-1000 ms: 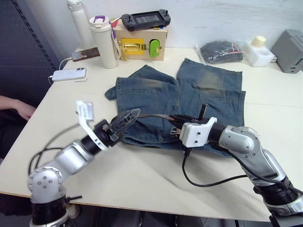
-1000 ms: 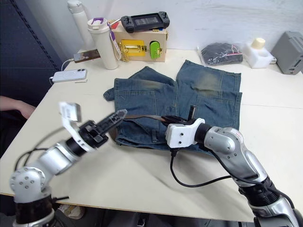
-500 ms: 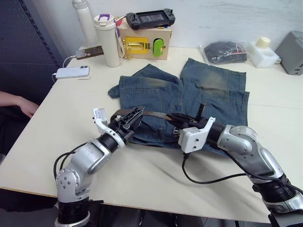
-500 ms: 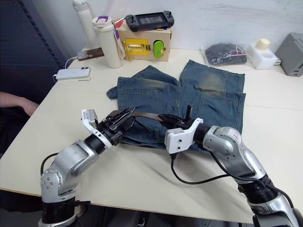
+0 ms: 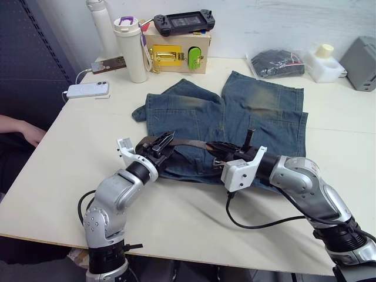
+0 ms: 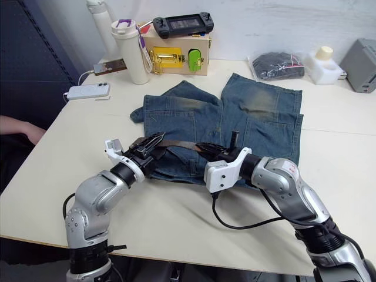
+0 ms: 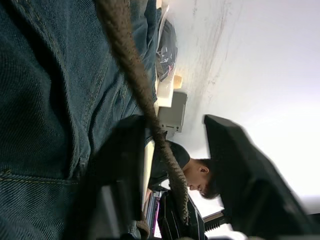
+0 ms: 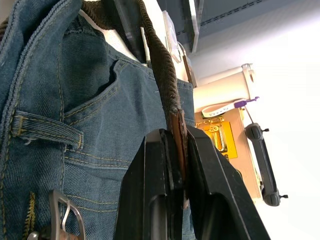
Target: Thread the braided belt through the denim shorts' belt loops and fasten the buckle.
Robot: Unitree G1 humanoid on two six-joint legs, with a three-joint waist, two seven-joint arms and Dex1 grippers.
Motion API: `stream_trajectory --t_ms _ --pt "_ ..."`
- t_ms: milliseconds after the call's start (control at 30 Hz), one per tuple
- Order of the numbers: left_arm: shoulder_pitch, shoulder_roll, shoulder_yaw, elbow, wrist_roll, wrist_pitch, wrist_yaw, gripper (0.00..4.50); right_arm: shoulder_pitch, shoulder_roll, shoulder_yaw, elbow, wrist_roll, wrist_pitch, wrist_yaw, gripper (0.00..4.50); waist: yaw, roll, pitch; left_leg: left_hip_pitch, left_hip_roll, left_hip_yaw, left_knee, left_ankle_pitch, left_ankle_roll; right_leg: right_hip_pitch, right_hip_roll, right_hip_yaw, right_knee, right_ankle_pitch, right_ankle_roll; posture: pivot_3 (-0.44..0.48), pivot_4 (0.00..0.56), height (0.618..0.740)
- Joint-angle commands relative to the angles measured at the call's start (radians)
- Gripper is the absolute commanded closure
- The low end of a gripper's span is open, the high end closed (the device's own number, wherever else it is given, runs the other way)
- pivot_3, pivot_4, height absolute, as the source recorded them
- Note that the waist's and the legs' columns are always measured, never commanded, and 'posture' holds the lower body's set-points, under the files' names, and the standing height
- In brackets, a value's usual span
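Observation:
The denim shorts [image 5: 247,111] lie flat in the middle of the table, waistband toward me. The braided belt [image 5: 188,141] runs as a taut brown strap over the waistband between my two grippers. My right gripper [image 5: 211,145] is shut on the belt's [image 8: 159,70] smooth brown tip. My left gripper [image 5: 167,138] is open at the waist's left end, and the belt [image 7: 142,95] passes between its fingers [image 7: 125,165], close to one of them. In the right wrist view a belt loop [image 8: 47,131] and the silver buckle [image 8: 61,212] lie on the denim.
At the table's back stand a white tumbler [image 5: 130,50], a wooden box [image 5: 176,54] with a game console [image 5: 183,22] on top, a bagged black bundle [image 5: 276,63] and a grey device [image 5: 361,54]. A phone [image 5: 87,90] lies back left. A person's hand [image 5: 14,130] rests at the left edge.
My left arm has swung in from the left, and its open gripper now straddles the belt at the waist's left end. The right gripper has kept its hold on the belt tip.

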Motion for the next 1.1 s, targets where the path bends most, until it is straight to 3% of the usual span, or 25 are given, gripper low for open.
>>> stream_trajectory --t_ms 33,67,367,500,700,900,1100 --pt "-0.021 -0.009 0.009 0.004 -0.012 0.022 -0.009 4.04 -0.001 0.006 -0.031 -0.051 0.027 0.001 0.002 4.5 0.0 0.0 0.0 0.0 0.0 0.0 0.0 0.0 0.0 0.0 0.0 0.0 0.0 0.0 0.0 0.0 0.15 0.645" --pt "-0.024 -0.013 0.01 0.009 -0.012 0.028 -0.009 4.47 0.0 0.006 -0.032 -0.052 0.027 0.002 0.003 4.5 0.001 0.0 0.0 0.0 0.0 0.0 0.0 0.0 0.0 0.0 0.0 0.0 0.0 0.0 0.0 0.0 0.15 0.645" --pt "-0.078 -0.038 0.012 0.044 -0.012 0.047 -0.028 4.47 -0.001 0.007 -0.039 -0.064 0.029 0.023 0.009 4.5 0.002 0.0 0.0 -0.001 0.0 0.0 0.001 0.0 0.0 0.0 0.0 0.0 0.0 0.0 0.0 0.0 0.15 0.645" --pt "-0.088 -0.018 0.022 0.03 -0.012 0.045 -0.055 4.5 0.01 0.041 -0.073 -0.088 0.13 0.171 0.037 2.8 0.0 0.0 0.0 -0.001 0.0 0.0 0.001 0.0 0.0 0.0 0.0 0.0 0.0 0.0 0.0 0.0 0.15 0.645" --pt "-0.048 0.156 0.044 0.015 0.0 0.041 -0.119 4.5 0.035 0.046 -0.253 -0.156 0.441 0.571 0.127 0.04 -0.001 0.0 0.0 -0.001 0.0 -0.001 0.001 0.0 0.0 -0.001 0.0 0.0 0.0 0.0 -0.001 0.0 0.15 0.645" --pt "0.05 0.253 0.049 -0.028 0.049 0.03 -0.193 4.5 0.062 -0.018 -0.421 -0.189 0.768 0.904 0.226 0.01 -0.001 0.0 0.0 -0.001 0.0 -0.001 0.0 0.0 0.0 -0.001 0.0 0.0 -0.001 -0.001 -0.002 0.0 0.15 0.645" --pt "0.094 0.275 -0.005 -0.026 0.155 0.037 -0.26 4.5 0.094 -0.086 -0.449 -0.229 0.924 1.034 0.271 0.01 0.002 0.001 0.0 -0.001 0.0 -0.001 -0.001 0.0 0.0 0.001 0.0 0.0 -0.007 -0.002 -0.003 0.0 0.15 0.645"
